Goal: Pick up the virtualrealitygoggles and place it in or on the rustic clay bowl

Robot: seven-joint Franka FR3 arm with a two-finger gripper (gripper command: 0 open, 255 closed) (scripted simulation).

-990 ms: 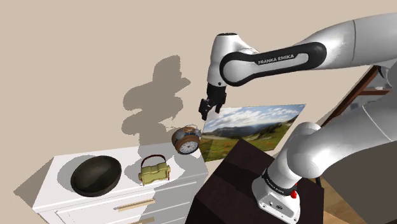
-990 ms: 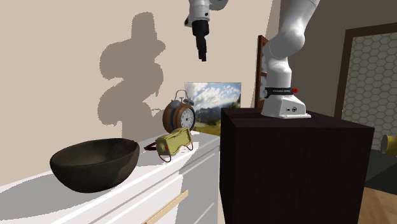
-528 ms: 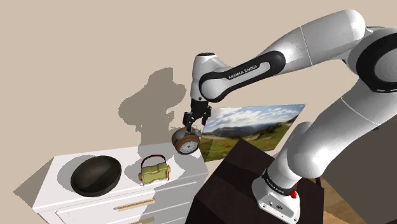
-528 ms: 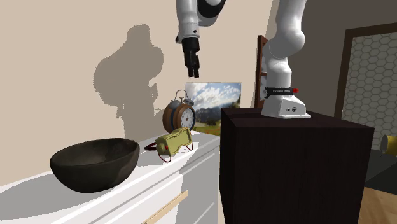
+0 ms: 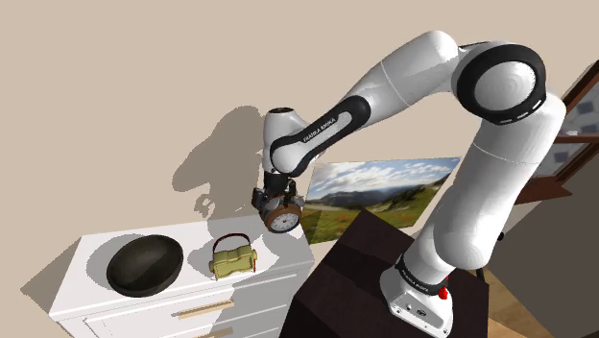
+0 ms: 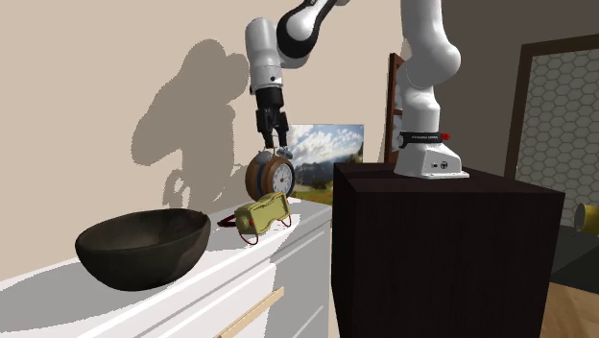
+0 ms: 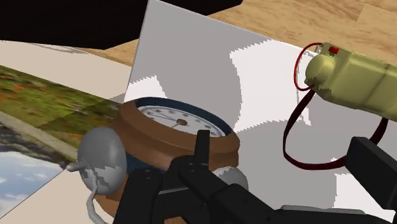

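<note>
On the white dresser's (image 5: 195,240) left end sits the dark bowl (image 5: 144,264), open side up, with bare top between it and the next thing along. Right of it, well apart from it, the pale olive goggles (image 5: 233,257) lie flat close to the near edge, with the red strap arching up on their far side. Their long axis runs roughly left to right in the shoulder view, a little slanted.

Farther right and back toward the wall stands the brown alarm clock (image 5: 281,217). The gripper (image 5: 272,199) hangs just over its top with the black fingers spread and nothing between them. In the wrist view the clock face (image 7: 172,124) sits under the gripper (image 7: 286,159), while the goggles (image 7: 356,76) lie off past one finger.

The relation that matters, then, is that the goggles are lower than the fingers, nearer than them, and to the shoulder view's left. I judge the hand must shift off the clock before descending, so it does not catch the bells, and should close across the goggles' short width.

Behind the clock a landscape picture (image 5: 379,197) leans on the wall. At the right, the dark stand (image 5: 350,278) borders the dresser's end, so the free room is leftward, toward the bowl.
</note>
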